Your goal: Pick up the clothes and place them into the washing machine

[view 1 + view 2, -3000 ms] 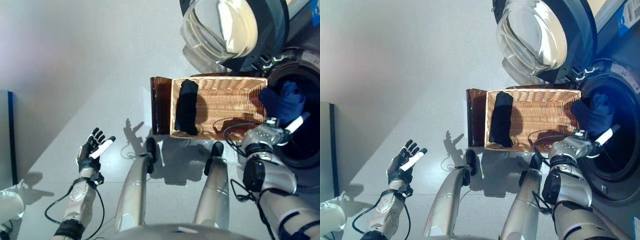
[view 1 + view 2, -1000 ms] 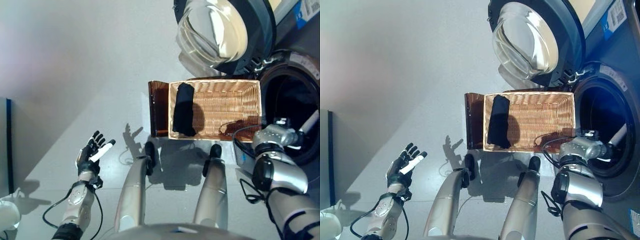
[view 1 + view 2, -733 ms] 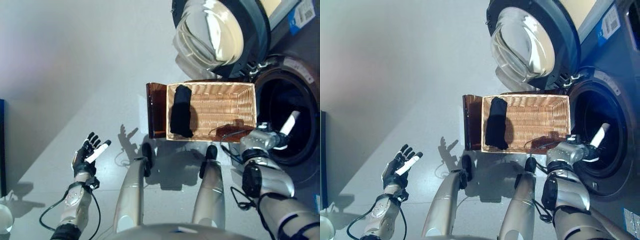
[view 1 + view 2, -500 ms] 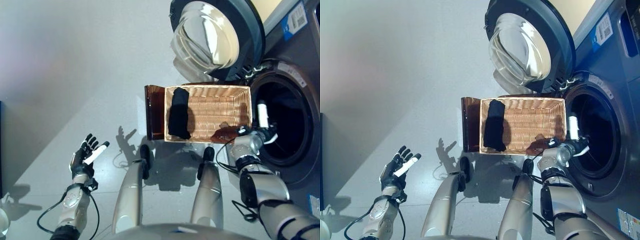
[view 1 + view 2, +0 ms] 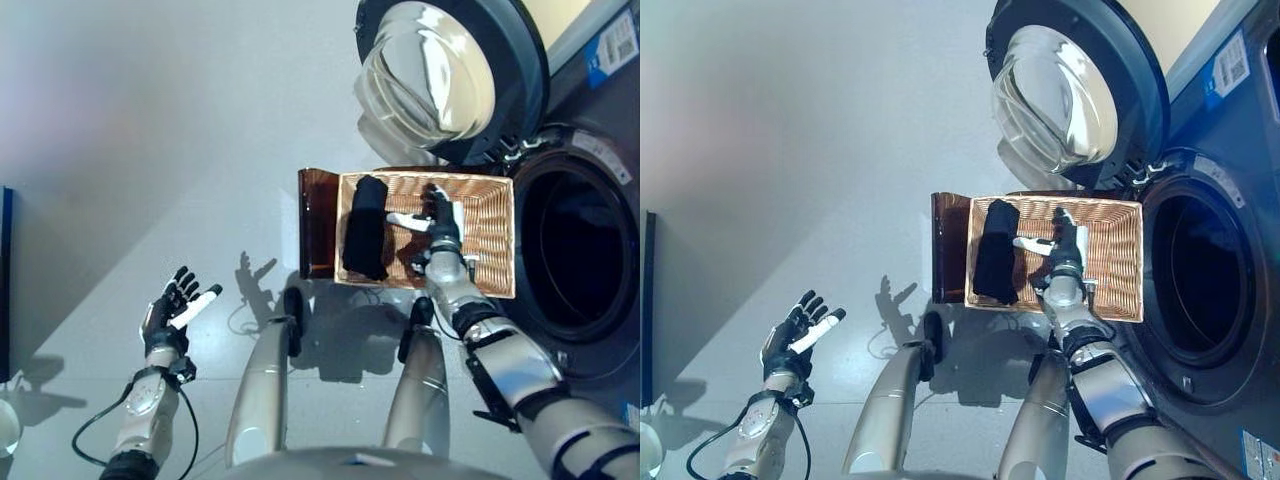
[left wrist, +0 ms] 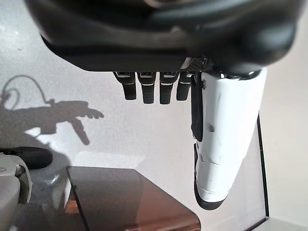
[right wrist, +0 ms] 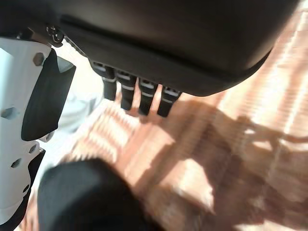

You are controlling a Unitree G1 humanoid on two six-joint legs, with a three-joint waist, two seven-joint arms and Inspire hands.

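A black garment (image 5: 366, 240) lies along the left end of the wicker basket (image 5: 488, 232) on a brown stand. My right hand (image 5: 438, 222) hovers open over the basket's middle, just right of the garment, empty. The right wrist view shows the black garment (image 7: 82, 197) below straight fingers (image 7: 139, 96) and woven basket floor. The washing machine's drum opening (image 5: 582, 262) gapes dark at the right, its glass door (image 5: 440, 70) swung open above the basket. My left hand (image 5: 170, 315) is open at the lower left over bare floor, holding nothing.
The brown stand shows past the basket's left end. A dark blue upright edge (image 5: 5, 280) shows at the far left. Grey floor (image 5: 180, 130) spreads left of the basket.
My right hand held a blue garment at the drum three seconds ago; the garment is now gone from view. The hand has swung left from the drum to over the basket, empty.
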